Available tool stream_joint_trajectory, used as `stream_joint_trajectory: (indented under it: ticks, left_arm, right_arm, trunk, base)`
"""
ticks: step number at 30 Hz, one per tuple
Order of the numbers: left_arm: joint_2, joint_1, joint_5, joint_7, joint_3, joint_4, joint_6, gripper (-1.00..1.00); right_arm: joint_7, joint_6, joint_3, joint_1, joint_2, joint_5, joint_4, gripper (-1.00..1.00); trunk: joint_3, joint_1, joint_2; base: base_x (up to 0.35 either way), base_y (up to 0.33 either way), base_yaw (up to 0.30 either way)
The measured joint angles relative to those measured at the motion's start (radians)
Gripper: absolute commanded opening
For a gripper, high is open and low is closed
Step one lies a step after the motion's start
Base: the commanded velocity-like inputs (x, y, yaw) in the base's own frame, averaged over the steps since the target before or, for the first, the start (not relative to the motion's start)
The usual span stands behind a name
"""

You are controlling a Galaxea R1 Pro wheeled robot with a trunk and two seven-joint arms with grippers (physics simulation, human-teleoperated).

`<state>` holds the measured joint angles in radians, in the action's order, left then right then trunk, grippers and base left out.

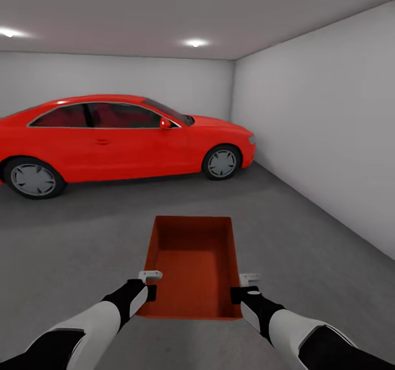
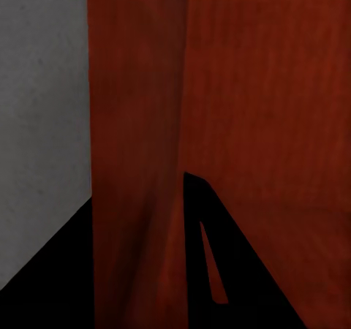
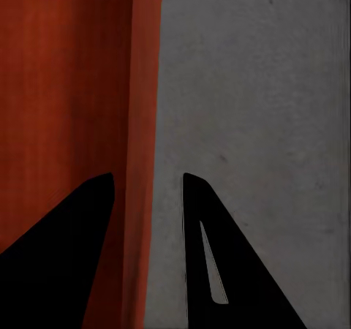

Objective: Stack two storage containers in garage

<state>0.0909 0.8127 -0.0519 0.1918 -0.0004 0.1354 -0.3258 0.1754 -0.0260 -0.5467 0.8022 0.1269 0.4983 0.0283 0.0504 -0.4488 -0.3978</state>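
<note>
Pincers (image 1: pixel 149 282) (image 1: pixel 248 283) gripping container (image 1: pixel 192 265); concrete floor (image 1: pixel 82 238), garage.

Open grey floor (image 1: pixel 307 260) surrounds the container (image 1: pixel 193 265); a red car (image 1: pixel 120 136) blocks the far side.

A red-orange storage container (image 1: pixel 193 265) sits open-topped between both arms, held at its near corners above the dark grey concrete floor (image 1: pixel 82 238). The left gripper (image 1: pixel 148 285) clasps the near left wall — one pale finger shows inside the rim. The right gripper (image 1: pixel 246 286) clasps the near right wall likewise. Beyond, a red coupe (image 1: pixel 118 139) stands side-on, nose toward the plain white wall (image 1: pixel 329 134) at right. Two ceiling lights (image 1: pixel 195 43) glow overhead.
</note>
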Motion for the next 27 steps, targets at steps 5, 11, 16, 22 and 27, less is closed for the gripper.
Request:
stream_joint_trajectory:
  ticks: [5,11,16,22,27]
  left_arm:
    - [0.001,0.000,0.002,0.000,0.002,0.000,0.000,-1.00]
    - [0.000,0.000,0.002,0.000,0.001,0.000,0.000,-1.00]
    - [0.001,0.000,0.004,0.000,0.003,0.000,0.000,-1.00]
    - [0.001,0.000,0.004,0.000,0.003,0.000,0.000,-1.00]
    - [0.001,0.000,0.004,0.000,0.003,0.000,0.000,-1.00]
  right_arm:
    - [0.000,0.000,0.000,0.000,-0.001,0.000,0.000,-1.00]
    - [0.000,0.000,0.000,0.000,0.000,0.000,0.000,-1.00]
    - [-0.001,-0.001,0.001,0.000,-0.001,0.000,0.001,-1.00]
    - [-0.001,-0.001,0.000,0.000,-0.001,0.000,0.001,-1.00]
    - [0.000,-0.001,0.000,0.000,-0.001,0.000,0.001,-1.00]
  trunk:
    - [0.000,0.000,0.000]
    - [0.000,0.000,0.000]
    - [0.000,0.000,0.000]
    - [0.000,0.000,0.000]
    - [0.000,0.000,0.000]
  base:
    - [0.322,0.000,-0.282]
    - [0.322,0.000,-0.282]
    - [0.322,0.000,-0.282]
    - [0.322,0.000,-0.282]
    - [0.322,0.000,-0.282]
